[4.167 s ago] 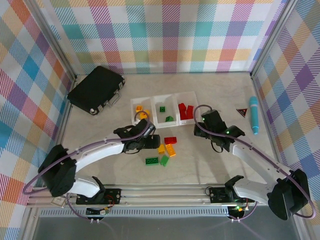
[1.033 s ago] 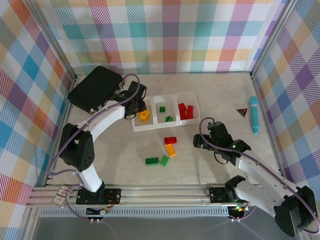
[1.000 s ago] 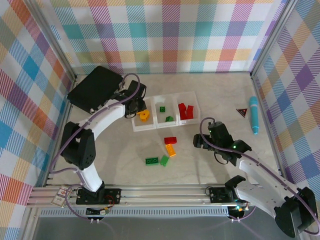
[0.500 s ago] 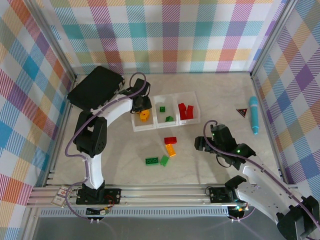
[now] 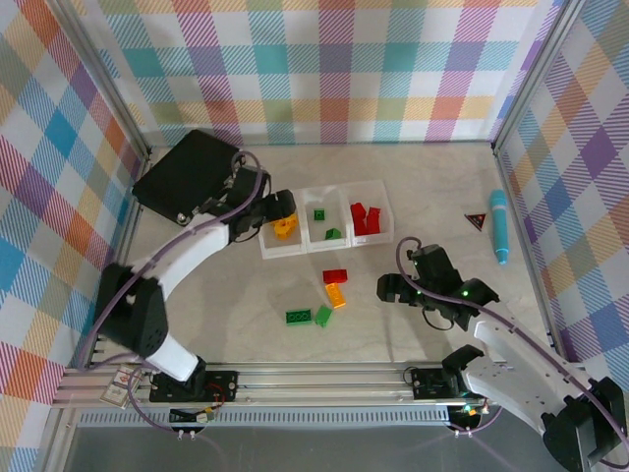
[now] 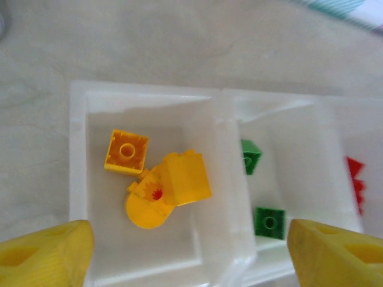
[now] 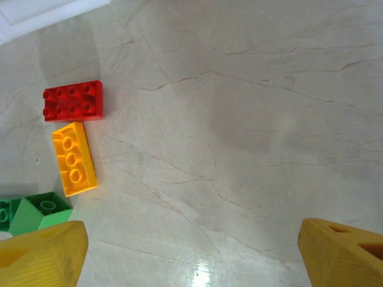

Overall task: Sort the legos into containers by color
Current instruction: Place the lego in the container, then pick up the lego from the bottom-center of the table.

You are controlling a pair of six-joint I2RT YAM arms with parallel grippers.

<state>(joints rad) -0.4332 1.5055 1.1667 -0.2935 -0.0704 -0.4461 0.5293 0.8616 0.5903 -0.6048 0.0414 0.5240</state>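
My left gripper [image 6: 191, 258] is spread wide and empty, hanging over the left bin [image 6: 79, 179], where three yellow bricks [image 6: 185, 177] lie together. Two green bricks [image 6: 268, 221] sit in the middle bin [image 6: 281, 107], and red bricks [image 5: 365, 218] in the right bin [image 5: 388, 224]. My right gripper [image 7: 191, 254] is also spread wide and empty above the table [image 7: 251, 119]. A red brick [image 7: 73, 100], an orange brick [image 7: 74, 158] and a green pair [image 7: 36, 212] lie loose to its left.
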